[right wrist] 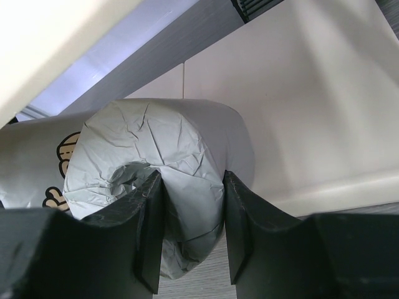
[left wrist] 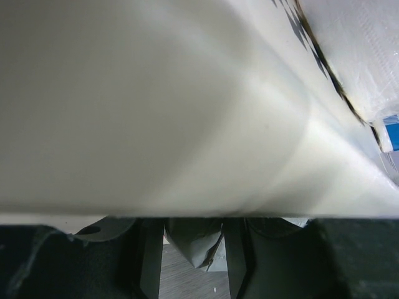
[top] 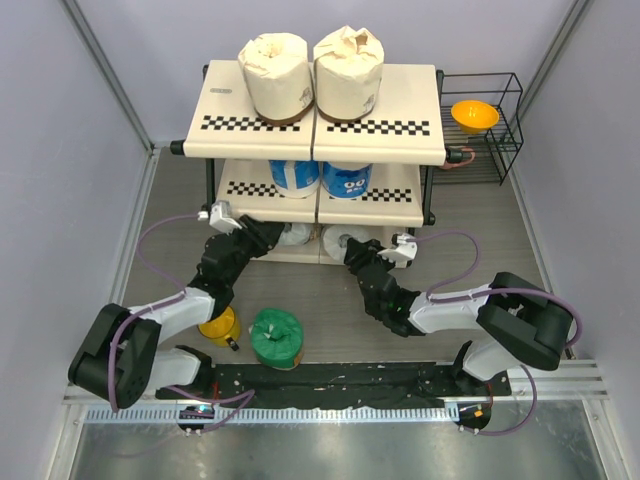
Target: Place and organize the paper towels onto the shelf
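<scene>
From above: shows cream rolls (top: 275,75) atop the shelf (top: 400,100), blue-and-white rolls (top: 347,180) on its middle tier, green roll (top: 276,337) on the floor (top: 330,290) at 6 o'clock. Left wrist: finds left gripper (left wrist: 193,230) pinching left grey roll (left wrist: 196,246) beneath the shelf. Right wrist: finds right gripper (right wrist: 191,180) clamped on right grey roll (right wrist: 162,137).

Cream rolls (top: 275,75) atop the shelf (top: 400,110), blue-and-white rolls (top: 296,178) mid-tier, grey rolls (right wrist: 168,156) lowest, green roll (top: 276,337) outside.

Arms outstretched, left gripper (left wrist: 193,240) and right gripper (right wrist: 192,193) each pinch 1 grey roll (right wrist: 156,140).
</scene>
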{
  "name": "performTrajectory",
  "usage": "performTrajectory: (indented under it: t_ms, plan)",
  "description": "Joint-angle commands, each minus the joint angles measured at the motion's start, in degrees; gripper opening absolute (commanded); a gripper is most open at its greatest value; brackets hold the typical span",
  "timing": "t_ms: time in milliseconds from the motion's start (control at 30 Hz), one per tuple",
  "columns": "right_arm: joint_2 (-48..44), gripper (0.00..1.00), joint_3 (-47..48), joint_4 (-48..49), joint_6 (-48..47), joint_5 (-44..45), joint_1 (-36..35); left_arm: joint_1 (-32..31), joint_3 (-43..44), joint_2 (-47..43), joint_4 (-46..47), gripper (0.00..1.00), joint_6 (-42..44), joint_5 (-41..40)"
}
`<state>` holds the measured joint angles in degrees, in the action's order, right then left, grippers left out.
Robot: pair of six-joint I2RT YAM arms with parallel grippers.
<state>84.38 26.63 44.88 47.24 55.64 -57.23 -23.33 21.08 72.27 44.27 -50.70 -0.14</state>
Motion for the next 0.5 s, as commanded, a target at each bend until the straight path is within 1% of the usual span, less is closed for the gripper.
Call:
performTrajectory:
  t_ms: [0,133,167,233,467]
  plan:
    - [-0.62,0.40,0.53,6.71,0.22,2.81,-0.07,-0.75,-2.36,0.77,-1.46,0.32,-2.48,1.55]
    - [-1.41,0.40,0.26,6.53,-0.40,3.42,-0.07,-0.84,-3.24,-0.90,-3.66,0.31,-1.86,0.58]
    - [-1.58,0.40,0.00,6.45,-0.31,3.60,-0.07,-0.84,-3.67,-1.08,-3.93,0.31,-1.77,-1.16]
    - [-1.85,0.40,-0.26,6.44,-0.22,4.21,-0.07,-0.84,-4.03,-1.52,-4.37,0.31,-1.60,-1.61]
    - [-0.45,0.40,-0.35,8.02,0.13,4.39,-0.07,-1.19,-4.91,-1.17,-3.67,0.32,-1.77,-3.11]
